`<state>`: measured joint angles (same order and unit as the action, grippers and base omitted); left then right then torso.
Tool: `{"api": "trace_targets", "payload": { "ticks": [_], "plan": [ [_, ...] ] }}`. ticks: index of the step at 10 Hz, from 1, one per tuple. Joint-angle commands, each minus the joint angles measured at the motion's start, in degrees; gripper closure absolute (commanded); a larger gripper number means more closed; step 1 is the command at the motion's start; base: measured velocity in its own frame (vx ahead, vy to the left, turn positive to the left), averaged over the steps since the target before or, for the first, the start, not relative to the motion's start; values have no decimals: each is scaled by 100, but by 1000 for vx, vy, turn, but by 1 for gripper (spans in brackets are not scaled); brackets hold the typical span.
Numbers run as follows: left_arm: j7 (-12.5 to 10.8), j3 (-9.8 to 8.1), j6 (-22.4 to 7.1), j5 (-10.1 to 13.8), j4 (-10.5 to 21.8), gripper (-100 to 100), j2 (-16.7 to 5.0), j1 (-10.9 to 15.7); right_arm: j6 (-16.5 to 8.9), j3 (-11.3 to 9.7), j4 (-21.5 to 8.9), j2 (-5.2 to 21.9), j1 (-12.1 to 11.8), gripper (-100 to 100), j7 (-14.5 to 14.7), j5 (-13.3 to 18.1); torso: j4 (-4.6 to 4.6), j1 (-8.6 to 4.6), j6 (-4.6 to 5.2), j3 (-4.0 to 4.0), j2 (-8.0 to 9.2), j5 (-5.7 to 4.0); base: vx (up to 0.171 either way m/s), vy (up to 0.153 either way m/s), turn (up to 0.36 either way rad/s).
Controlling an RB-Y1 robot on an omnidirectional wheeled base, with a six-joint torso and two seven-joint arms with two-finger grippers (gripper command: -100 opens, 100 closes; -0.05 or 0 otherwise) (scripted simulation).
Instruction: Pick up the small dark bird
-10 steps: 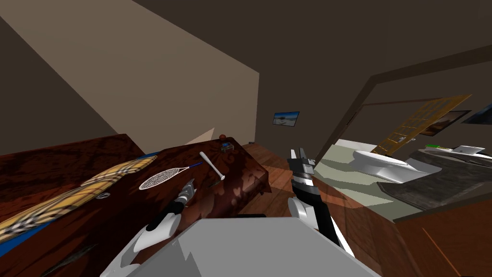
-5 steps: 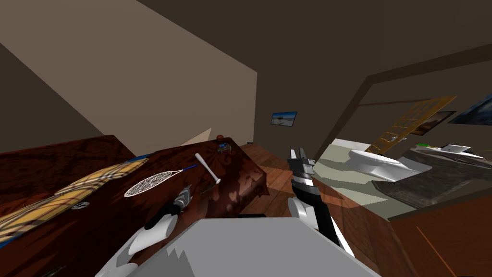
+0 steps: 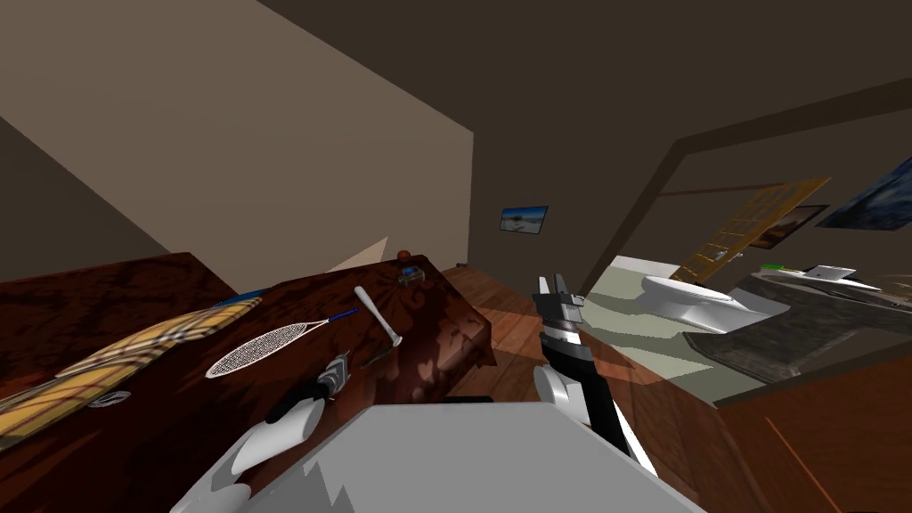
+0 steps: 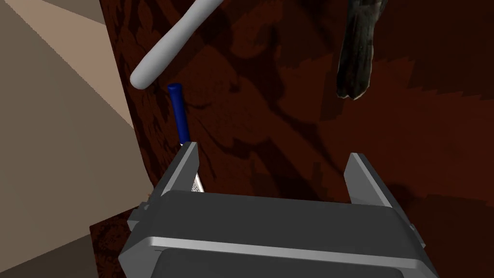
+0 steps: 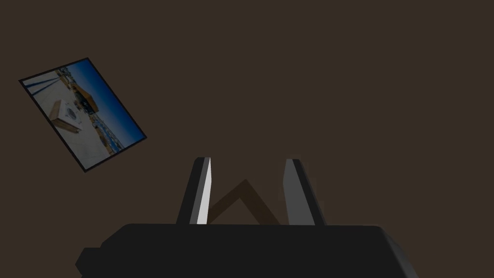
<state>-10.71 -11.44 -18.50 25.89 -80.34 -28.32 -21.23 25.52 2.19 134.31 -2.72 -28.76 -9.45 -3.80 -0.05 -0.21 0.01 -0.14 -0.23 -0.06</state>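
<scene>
Fingers of the left gripper (image 3: 342, 363), seen from the head, point across the dark patterned table (image 3: 436, 329) toward 1 o'clock. The small dark bird (image 3: 378, 357) lies on the tabletop at about 2 o'clock from them, near but not touching. It sits just short of the knob end of the white bat (image 3: 378, 315), and the racket (image 3: 254, 349) is off at 9 o'clock. Over the last second everything on the table has slid toward 8 o'clock in the frame. That is my own turn, not the things moving. The left hand has sunk slightly against the bat.

At the left wrist, the fingers (image 4: 185, 164) stand wide apart with nothing between them. The bird's dark tail (image 4: 356, 58) is ahead of the tips, on the side away from the racket's blue handle (image 4: 177, 113), so I judge the reach is not yet lined up.

At the right wrist, the right gripper (image 5: 248, 166) is idle, held up at 12 o'clock from my chest, blades apart and empty.
</scene>
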Motion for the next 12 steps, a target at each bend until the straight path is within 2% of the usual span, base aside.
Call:
{"api": "trace_targets", "payload": {
  "ticks": [1, 2, 3, 6, 7, 12],
  "plan": [
    [-3, 28, -200, 113, 281, -100, -101, 84, 0, 0, 0, 0, 0, 0, 0, 0, 0, 0, 0, 0, 0, 0, 69, -64, -70],
    [-9, 43, -387, 201, 422, -100, -180, 144, 0, 0, 0, 0, 0, 0, 0, 0, 0, -2, 1, -1, -2, 0, 117, -99, -78],
    [-9, 43, -387, 201, 482, -100, -180, 144, 0, 0, 0, 0, 0, 0, 0, 0, -3, -14, 1, -8, -16, -2, 93, -68, -22],
    [-22, 93, -887, 442, 1016, -100, -375, 303, 0, 0, 0, 0, 0, 0, 0, 0, -3, -4, 1, -7, -12, -1, 98, -71, -78],
    [-22, 93, -887, 442, 1016, -100, -375, 303, 0, 0, 0, 0, 0, 0, 0, 0, -4, -9, 0, -9, -16, -2, 86, -60, -20],
    [-32, 179, -1446, 724, 1624, -100, -537, 452, 0, 0, 0, 0, 0, 0, 0, 0, -3, 10, 1, -9, -16, 2, 98, -31, -59]
  ]
}}
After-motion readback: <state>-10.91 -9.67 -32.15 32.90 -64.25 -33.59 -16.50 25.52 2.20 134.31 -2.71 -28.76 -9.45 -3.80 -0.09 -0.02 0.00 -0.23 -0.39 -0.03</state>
